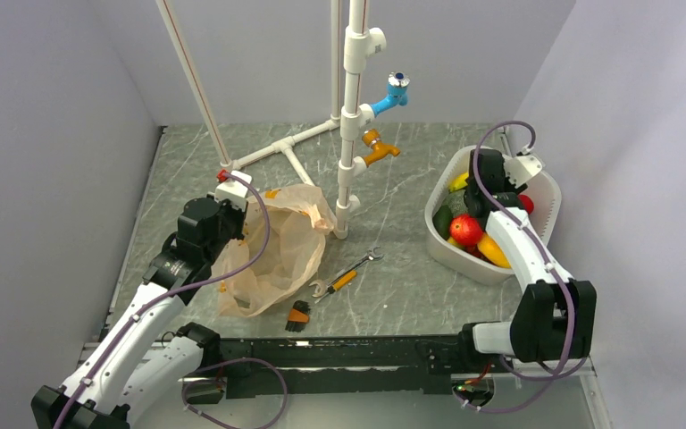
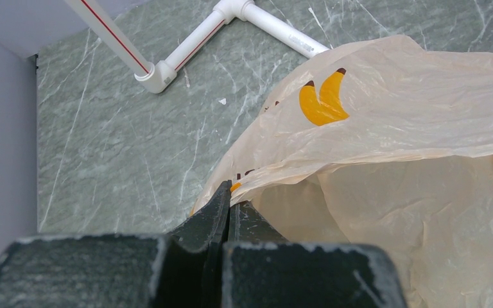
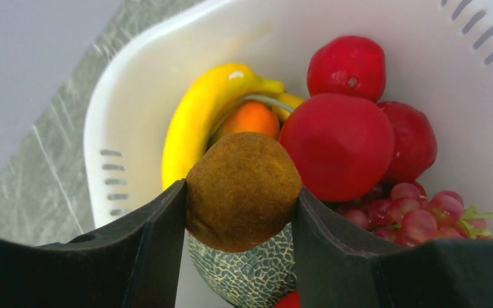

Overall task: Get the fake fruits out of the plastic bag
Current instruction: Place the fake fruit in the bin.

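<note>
Over on the left, the left gripper (image 2: 229,204) has its black fingers (image 2: 208,218) pinched tight on the rim of the thin crinkly peach-orange plastic bag (image 1: 279,255). The bag slumps on the grey marbled table (image 1: 393,295) at about nine o'clock from the foot of the white pipe stand (image 1: 350,134), gripped at its own eleven o'clock edge. Away at three o'clock, the right gripper (image 3: 241,192) hangs over the white slotted plastic basket (image 1: 547,192), clamped on a fuzzy brown round fruit (image 3: 244,183) just above a green netted melon (image 3: 257,276), with a yellow banana (image 3: 196,125) at eleven o'clock of it and glossy red fruits (image 3: 337,144) at two.
</note>
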Robot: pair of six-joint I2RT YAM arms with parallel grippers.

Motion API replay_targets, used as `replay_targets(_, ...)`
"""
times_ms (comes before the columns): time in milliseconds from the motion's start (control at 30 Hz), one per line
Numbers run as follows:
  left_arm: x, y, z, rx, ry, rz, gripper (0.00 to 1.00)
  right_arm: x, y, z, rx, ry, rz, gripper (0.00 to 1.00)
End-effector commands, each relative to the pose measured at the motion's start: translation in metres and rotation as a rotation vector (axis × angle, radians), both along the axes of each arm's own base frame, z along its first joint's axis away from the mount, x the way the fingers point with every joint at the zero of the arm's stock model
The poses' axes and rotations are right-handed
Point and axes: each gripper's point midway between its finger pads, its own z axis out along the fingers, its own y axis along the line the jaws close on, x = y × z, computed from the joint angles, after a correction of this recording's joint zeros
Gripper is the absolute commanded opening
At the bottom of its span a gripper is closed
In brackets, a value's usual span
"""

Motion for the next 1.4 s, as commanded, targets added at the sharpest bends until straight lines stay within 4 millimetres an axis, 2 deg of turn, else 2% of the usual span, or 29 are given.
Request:
replay_targets(0, 0.003, -0.003, 0.019, -0.029, -0.035, 0.002, 0.0, 0.009, 0.008, -0.003, 0.025, 0.02, 0.052, 0.05)
replay_targets(267, 0.002, -0.002, 0.022, -0.03, -0.045, 0.004, 0.0, 0.013, -0.003, -0.026, 0.049, 0.052, 0.019, 0.13)
replay_targets(333, 0.001, -0.002, 0.023, -0.034, -0.052, 0.002, 0.0, 0.016, -0.002, -0.032, 0.054, 0.07, 0.027, 0.2)
replay_targets(400, 0.001, -0.003, 0.023, -0.037, -0.054, -0.001, 0.0, 0.017, 0.0, -0.036, 0.052, 0.093, 0.042, 0.33)
replay_targets(533, 0.002, -0.004, 0.023, -0.036, -0.045, -0.007, 0.0, 0.021, 0.005, -0.035, 0.058, 0.1, 0.086, 0.53)
replay_targets(800, 0.001, -0.004, 0.026, -0.041, -0.055, -0.008, 0.0, 0.02, 0.013, -0.014, 0.061, 0.042, 0.145, 0.78)
replay_targets(933, 0.001, -0.005, 0.025, -0.04, -0.056, -0.01, 0.0, 0.017, 0.019, -0.005, 0.08, 0.011, 0.174, 0.83)
replay_targets(1133, 0.001, -0.005, 0.025, -0.043, -0.054, -0.012, 0.0, 0.012, 0.037, 0.017, 0.083, -0.066, 0.247, 0.82)
replay_targets(1233, 0.002, -0.005, 0.025, -0.04, -0.049, -0.011, 0.0, 0.01, 0.057, 0.033, 0.094, -0.118, 0.335, 0.81)
replay_targets(1367, 0.002, -0.007, 0.024, -0.042, -0.047, -0.017, 0.0, 0.004, 0.1, 0.042, 0.129, -0.184, 0.515, 0.8)
